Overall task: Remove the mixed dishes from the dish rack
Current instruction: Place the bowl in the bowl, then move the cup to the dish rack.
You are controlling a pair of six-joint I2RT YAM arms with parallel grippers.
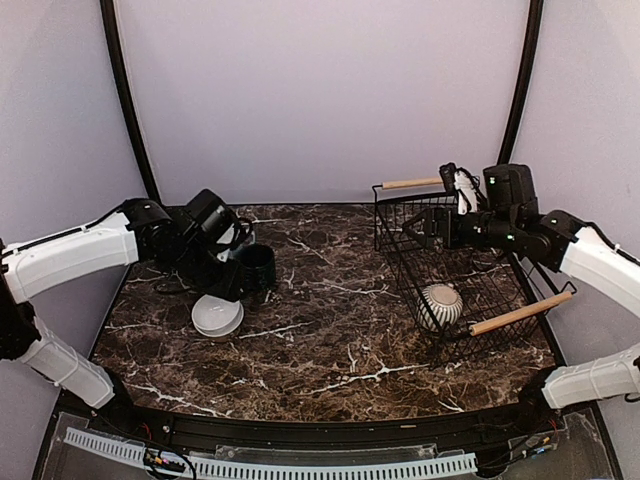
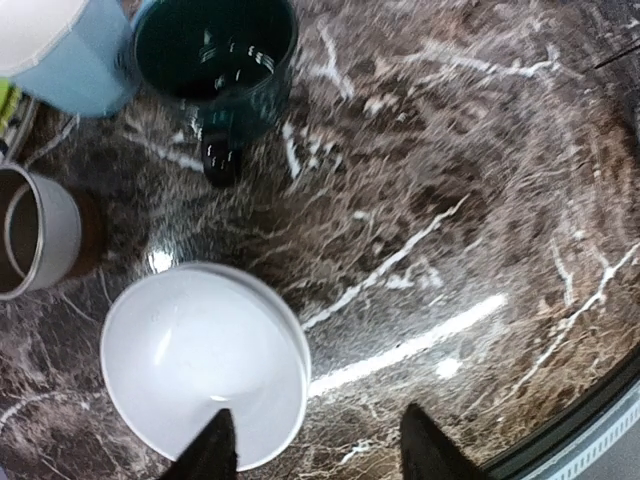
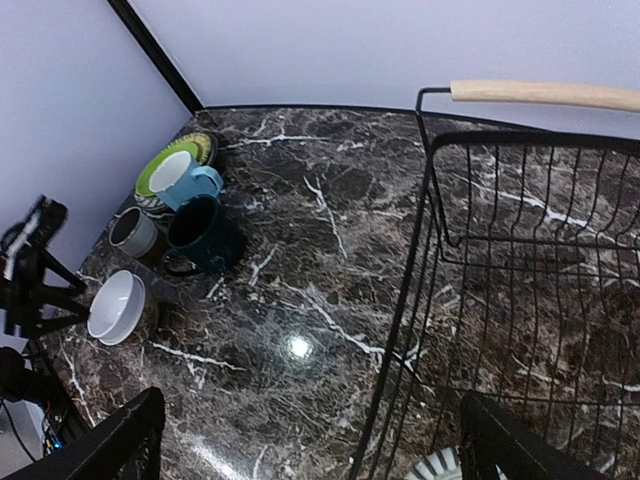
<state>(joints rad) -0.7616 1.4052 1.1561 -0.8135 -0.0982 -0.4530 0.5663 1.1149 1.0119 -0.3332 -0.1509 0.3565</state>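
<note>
The dish rack (image 1: 500,285) stands at the right and holds only the striped grey bowl (image 1: 440,306), upside down; its edge shows in the right wrist view (image 3: 440,468). My right gripper (image 1: 412,230) is open and empty above the rack's left wall (image 3: 440,300). My left gripper (image 1: 228,283) is open and empty just above the white bowl (image 2: 200,360), one finger (image 2: 215,452) over its rim. Beside it on the table stand the dark green mug (image 2: 215,50), the light blue mug (image 2: 70,55) and the small grey cup (image 2: 35,245). The lime-green plate (image 3: 160,170) lies on a dark-rimmed plate.
The unloaded dishes cluster at the table's left side (image 3: 160,230). The rack's wooden handles are at the back (image 1: 410,183) and the front right (image 1: 520,313). Dark marble tabletop (image 1: 330,320) lies between the cluster and the rack.
</note>
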